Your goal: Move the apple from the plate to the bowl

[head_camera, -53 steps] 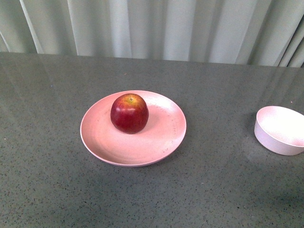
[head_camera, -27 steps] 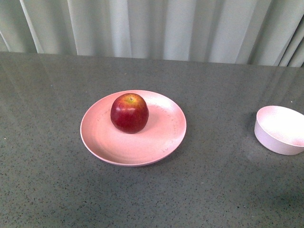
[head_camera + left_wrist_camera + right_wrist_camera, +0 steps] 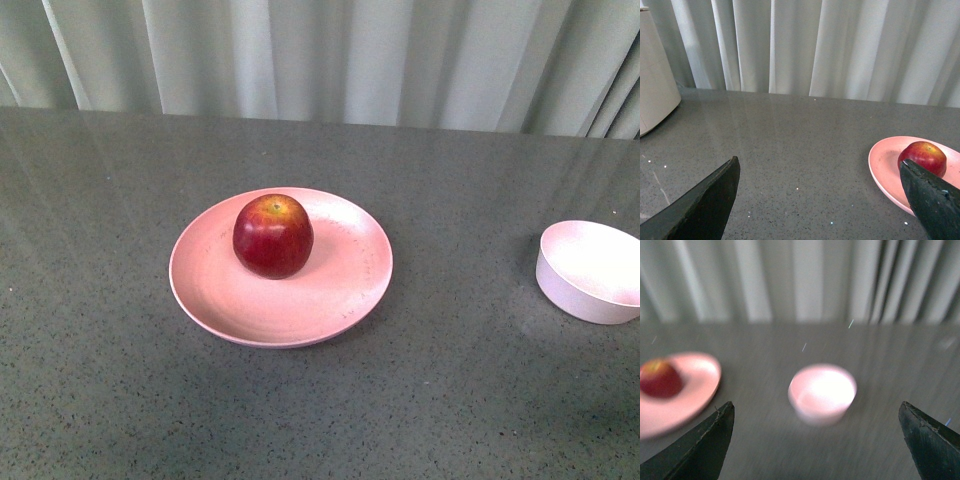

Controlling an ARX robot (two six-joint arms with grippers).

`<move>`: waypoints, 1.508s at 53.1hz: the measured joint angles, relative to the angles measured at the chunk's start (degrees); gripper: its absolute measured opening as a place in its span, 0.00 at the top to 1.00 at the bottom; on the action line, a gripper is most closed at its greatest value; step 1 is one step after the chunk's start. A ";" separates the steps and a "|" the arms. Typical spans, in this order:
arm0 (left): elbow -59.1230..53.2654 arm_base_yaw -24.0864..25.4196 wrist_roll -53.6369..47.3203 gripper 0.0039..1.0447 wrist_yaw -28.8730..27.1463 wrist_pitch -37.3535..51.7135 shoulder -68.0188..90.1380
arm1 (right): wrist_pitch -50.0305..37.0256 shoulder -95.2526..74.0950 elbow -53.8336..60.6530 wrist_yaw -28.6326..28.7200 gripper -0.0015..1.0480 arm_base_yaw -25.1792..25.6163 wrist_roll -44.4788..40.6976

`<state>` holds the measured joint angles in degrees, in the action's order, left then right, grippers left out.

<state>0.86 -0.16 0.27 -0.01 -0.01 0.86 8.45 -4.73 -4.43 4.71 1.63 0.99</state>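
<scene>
Where the apple point(image 3: 272, 236) rests: on the plate point(image 3: 250, 310), just above the plate's centre, left of mid-frame in the front view.
Apple handling: probably firm and fairly heavy, with glossy skin that is likely slippery. Being round, it may roll if nudged.
Hold: across its widest girth from above, stem up.
Left gripper point(image 3: 818, 161): fingers spread wide with nothing between them.
Right gripper point(image 3: 816, 405): likewise wide apart and empty, though its view is blurred.
Bowl point(image 3: 592, 272): at the right edge of the front view, partly cut off, empty and well apart from the plate.
Edges: the plate's raised rim has to be cleared, and the bowl's mouth looks a snug fit.
Open room: grey table point(image 3: 450, 400) lies between plate and bowl.
</scene>
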 joint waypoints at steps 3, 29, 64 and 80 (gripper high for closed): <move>0.00 0.00 -0.02 0.08 0.04 0.00 0.00 | 6.51 -11.17 -4.33 3.96 0.09 3.65 -0.13; 0.00 0.00 -0.02 0.08 0.02 0.00 0.00 | -22.93 -72.00 -23.65 6.60 0.09 9.68 -3.28; 0.00 0.00 -0.02 0.08 0.02 0.00 0.00 | -21.70 -101.63 -42.95 -2.78 0.09 7.15 3.58; 0.00 0.00 -0.02 0.08 0.02 0.00 0.00 | -20.96 -104.74 -45.35 -4.37 0.40 6.60 6.73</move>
<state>0.86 -0.16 0.25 0.01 -0.01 0.86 -12.51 -109.47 -49.78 0.34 8.23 7.73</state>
